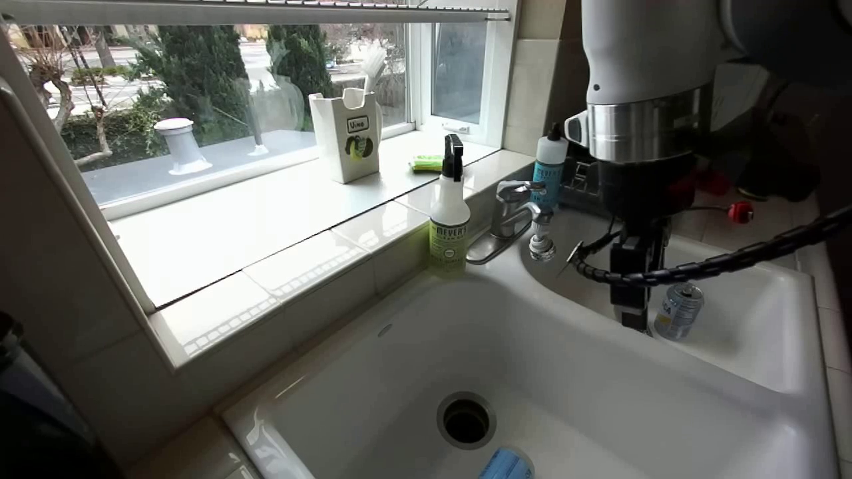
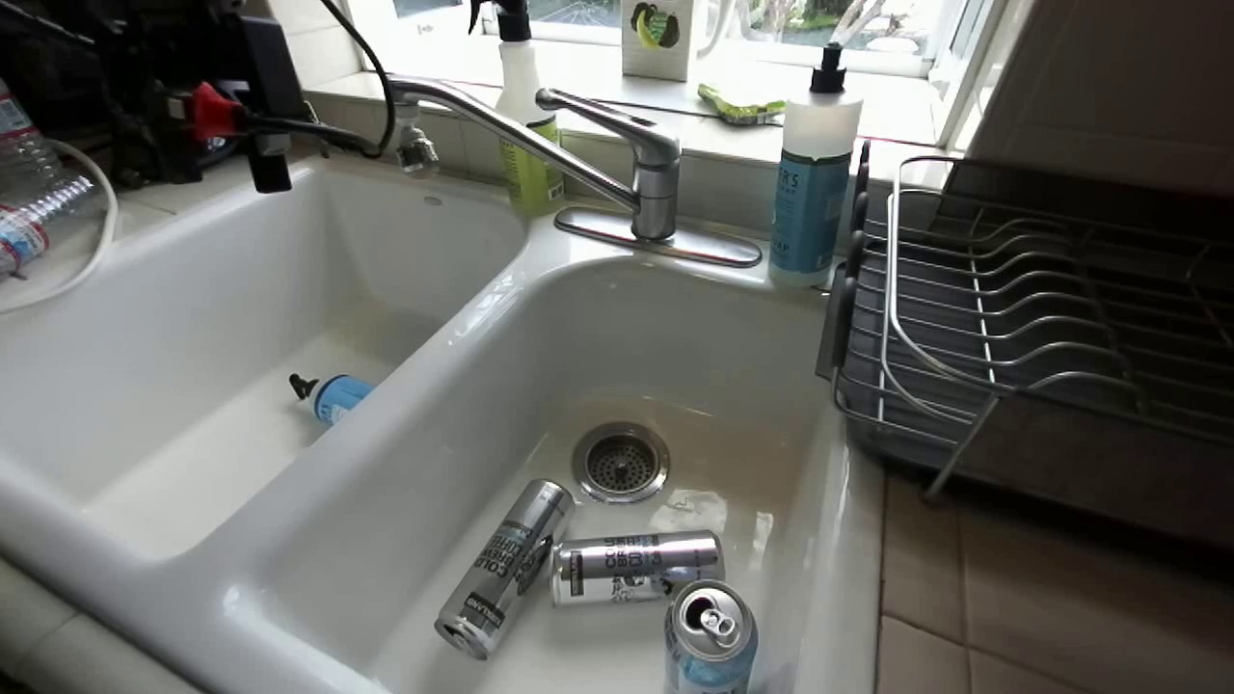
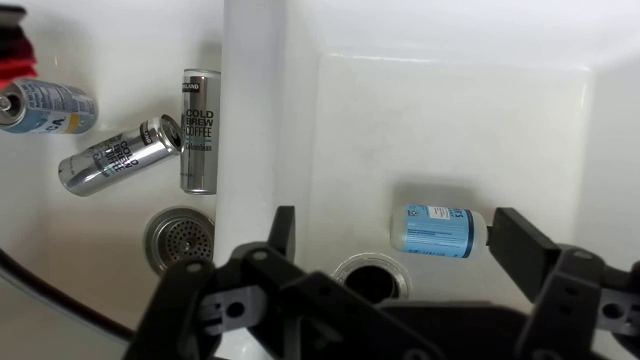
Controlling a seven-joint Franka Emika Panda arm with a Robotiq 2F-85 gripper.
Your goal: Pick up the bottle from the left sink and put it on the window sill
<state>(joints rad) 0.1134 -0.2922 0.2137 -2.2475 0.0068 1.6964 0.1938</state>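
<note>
Gripper [image 3: 397, 231]: jaws wide apart, nothing held. Bottle [image 3: 439, 231]: on its side, left sink [image 3: 450, 125]; likely stiff plastic, lightish, slippery if wet; best gripped across mid-body.

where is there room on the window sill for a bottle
In an exterior view, the window sill looks bare between the white jug and left-hand window frame. Right of the jug is crowded: green item there, spray bottle standing in front.

The white arm [image 1: 649, 50] (marked by a dark dot [image 1: 596, 88] near its lower edge) is ringed in silver; the black gripper [image 3: 395, 224] is studded with grey fasteners [image 3: 259, 255], the black cable [image 1: 725, 263] ribbed.
</note>
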